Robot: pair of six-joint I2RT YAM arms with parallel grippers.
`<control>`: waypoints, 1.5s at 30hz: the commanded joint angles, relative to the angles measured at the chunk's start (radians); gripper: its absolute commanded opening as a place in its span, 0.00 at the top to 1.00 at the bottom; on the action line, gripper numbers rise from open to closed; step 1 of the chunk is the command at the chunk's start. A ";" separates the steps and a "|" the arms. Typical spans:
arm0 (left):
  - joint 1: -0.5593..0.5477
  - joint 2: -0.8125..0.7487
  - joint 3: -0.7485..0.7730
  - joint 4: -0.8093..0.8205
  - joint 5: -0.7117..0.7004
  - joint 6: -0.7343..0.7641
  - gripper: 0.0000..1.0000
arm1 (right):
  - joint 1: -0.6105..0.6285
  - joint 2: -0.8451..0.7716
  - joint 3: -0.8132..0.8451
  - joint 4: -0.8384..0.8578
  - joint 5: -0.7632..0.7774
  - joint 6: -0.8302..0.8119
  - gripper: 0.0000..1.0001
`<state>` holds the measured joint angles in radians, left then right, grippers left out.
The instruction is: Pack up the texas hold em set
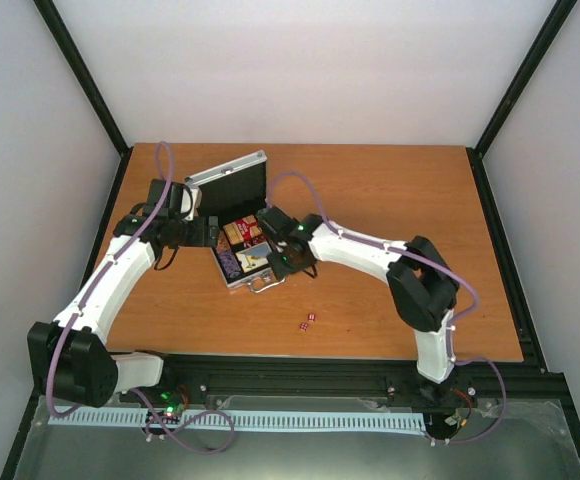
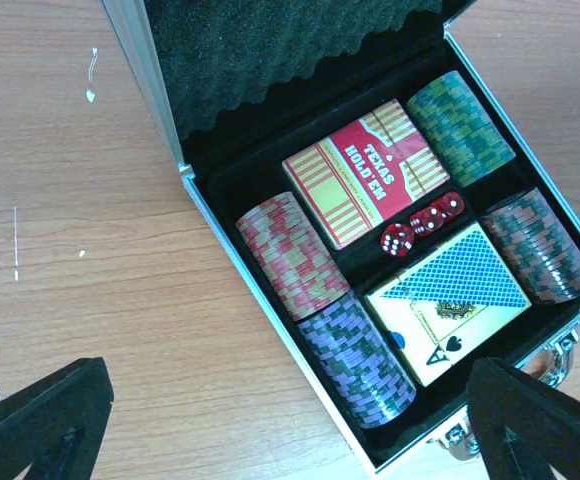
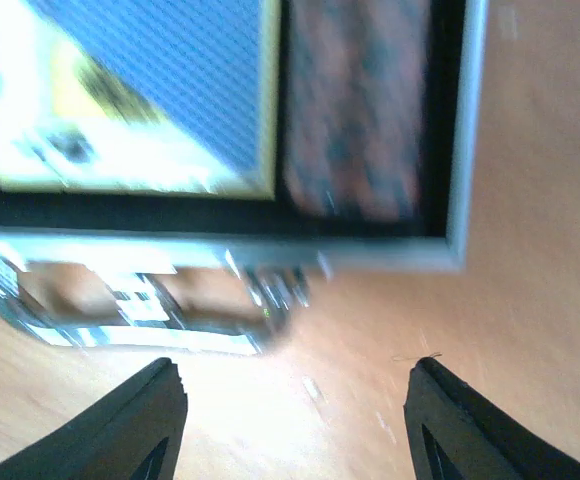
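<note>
Silver aluminium briefcase with black lining [image 1: 232, 178] lies open on the brown wooden surface [image 1: 390, 200]. Beside it the left tool [image 2: 290, 400] and right tool [image 3: 295, 410] hang spread, empty. Fetch the seemingly loose tiny red dice [image 1: 306, 322] nearby before closing

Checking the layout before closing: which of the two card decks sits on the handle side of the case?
The blue-yellow deck, ace showing; the red deck lies by the foam-lined lid, dice between them.

Table [image 1: 400, 200]: orange-brown wood
Walls [image 1: 300, 70]: white, at 9, 12, 3 o'clock
Posts [image 1: 82, 75]: black, at 11, 1 o'clock
</note>
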<state>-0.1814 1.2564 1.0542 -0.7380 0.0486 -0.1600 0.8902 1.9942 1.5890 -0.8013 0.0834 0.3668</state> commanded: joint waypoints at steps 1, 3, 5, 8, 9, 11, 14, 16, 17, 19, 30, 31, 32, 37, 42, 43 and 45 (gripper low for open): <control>0.007 0.009 0.027 0.010 0.004 0.001 0.00 | 0.009 -0.123 -0.213 -0.027 0.014 0.027 0.39; 0.007 0.012 0.024 0.016 0.005 0.001 0.00 | 0.018 -0.157 -0.279 -0.033 0.011 0.031 0.40; 0.007 0.019 0.024 0.018 0.008 0.001 0.00 | 0.026 -0.175 -0.326 -0.035 -0.004 0.034 0.40; 0.006 0.026 0.026 0.020 0.010 0.004 0.00 | 0.038 -0.195 -0.378 -0.031 -0.025 0.047 0.42; 0.006 0.027 0.027 0.021 0.009 0.005 0.00 | 0.041 -0.199 -0.391 -0.029 -0.029 0.055 0.42; 0.006 0.031 0.031 0.020 0.008 0.006 0.00 | 0.046 -0.207 -0.412 -0.025 -0.038 0.074 0.43; 0.007 0.035 0.034 0.019 0.009 0.007 0.00 | 0.054 -0.215 -0.439 -0.015 -0.058 0.097 0.45; 0.007 0.036 0.035 0.020 0.010 0.008 0.00 | 0.066 -0.218 -0.449 -0.012 -0.075 0.111 0.45; 0.007 0.036 0.035 0.020 0.009 0.010 0.00 | 0.071 -0.216 -0.451 -0.010 -0.081 0.118 0.45; 0.007 0.038 0.035 0.020 0.008 0.011 0.00 | 0.087 -0.215 -0.457 -0.008 -0.084 0.134 0.46; 0.006 0.040 0.031 0.021 0.007 0.016 0.00 | 0.098 -0.205 -0.501 -0.019 -0.073 0.201 0.71; 0.007 0.040 0.030 0.021 0.007 0.014 0.00 | 0.098 -0.211 -0.507 -0.020 -0.072 0.205 0.72; 0.007 0.040 0.028 0.022 0.008 0.014 0.00 | 0.098 -0.216 -0.512 -0.021 -0.073 0.206 0.74; 0.007 0.040 0.026 0.026 0.010 0.012 0.00 | 0.098 -0.219 -0.506 -0.025 -0.061 0.214 0.87; 0.007 0.040 0.032 0.024 0.011 0.013 0.00 | 0.098 -0.195 -0.405 -0.072 -0.013 0.182 0.90; 0.007 0.039 0.033 0.024 0.011 0.015 0.00 | 0.098 -0.191 -0.369 -0.080 -0.001 0.173 0.90; 0.007 0.035 0.036 0.020 0.011 0.012 0.00 | 0.098 -0.178 -0.294 -0.090 0.022 0.154 0.90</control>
<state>-0.1814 1.2881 1.0546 -0.7326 0.0532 -0.1596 0.9825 1.7996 1.1625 -0.8703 0.0410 0.5575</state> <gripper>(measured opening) 0.998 0.170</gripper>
